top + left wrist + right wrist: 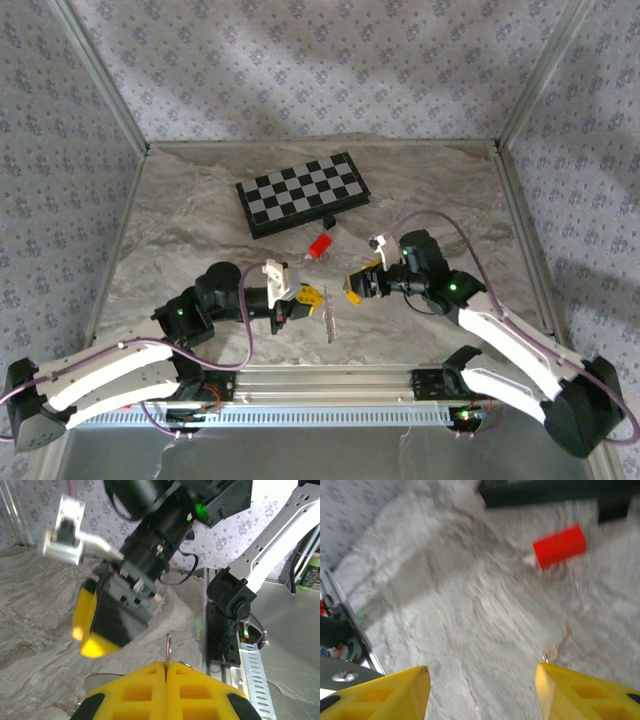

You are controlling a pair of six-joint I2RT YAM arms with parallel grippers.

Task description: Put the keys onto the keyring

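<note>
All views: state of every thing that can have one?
left gripper: shut, pinching a thin silvery metal piece; key or keyring, cannot tell.
right gripper: open, holding nothing.
chessboard: closed, lying flat.
red cylinder: lying on its side, untouched.

BLUR: right wrist view smeared, red cylinder (559,546) soft-edged | UNCLEAR: silvery bit (554,650) on the table, whether key or chain cannot tell | CUT OFF: chessboard (540,492) by top edge, only its near side seen | HIDDEN: metal piece partly buried between the pressed-together pads of the left gripper (166,667)
</note>
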